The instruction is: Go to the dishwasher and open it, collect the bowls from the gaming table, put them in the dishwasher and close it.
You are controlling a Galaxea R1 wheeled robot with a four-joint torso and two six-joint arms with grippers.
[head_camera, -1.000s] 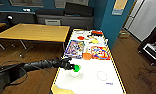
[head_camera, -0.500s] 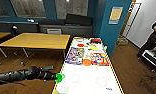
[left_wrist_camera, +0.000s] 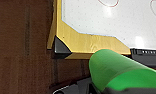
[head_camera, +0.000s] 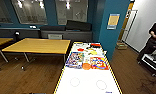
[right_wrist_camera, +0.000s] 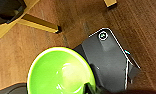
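Both bowls [left_wrist_camera: 119, 71] [right_wrist_camera: 60, 72] cut off; grips unclear.

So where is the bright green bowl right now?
In the left wrist view, the bright green bowl sits close against the camera, off the gaming table, beside its yellow corner and above the wooden floor.

Green bowl [left_wrist_camera: 119, 72], lime bowl [right_wrist_camera: 60, 72], white gaming table [head_camera: 87, 80], yellow edging

Each arm's jaws around a bowl [left_wrist_camera: 119, 71]
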